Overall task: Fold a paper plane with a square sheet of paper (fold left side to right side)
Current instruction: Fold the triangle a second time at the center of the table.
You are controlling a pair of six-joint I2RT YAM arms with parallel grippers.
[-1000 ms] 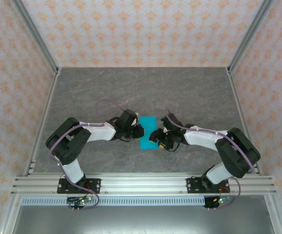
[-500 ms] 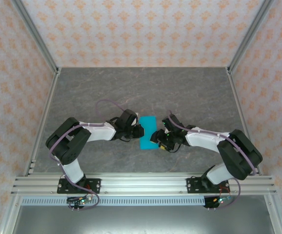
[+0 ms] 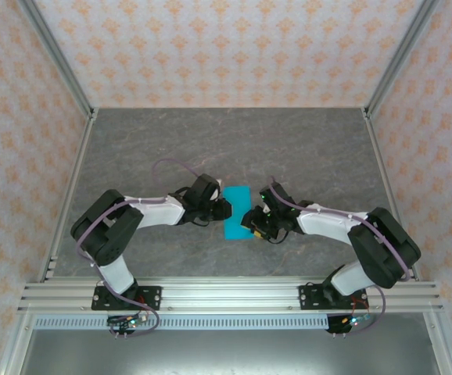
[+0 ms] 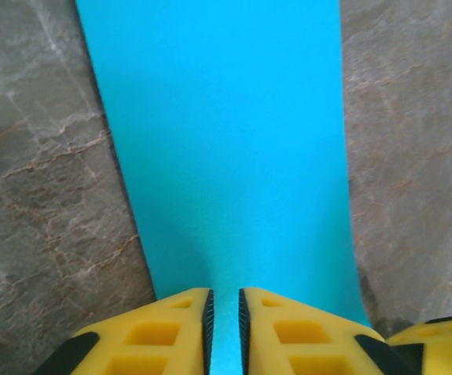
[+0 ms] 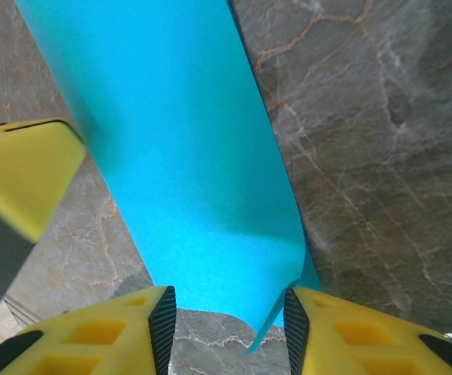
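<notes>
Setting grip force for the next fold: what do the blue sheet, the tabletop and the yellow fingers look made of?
Blue sheet: thin matte paper, apparently; a corner curls up. Tabletop: grey stone-look with veins, dull finish; real stone or printed laminate, unclear. Yellow fingers: probably moulded plastic, matte, with recessed pockets.

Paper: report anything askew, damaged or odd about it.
The paper lies folded, but its corner inside the open right gripper curls up off the table, so the layers aren't flat there.
</notes>
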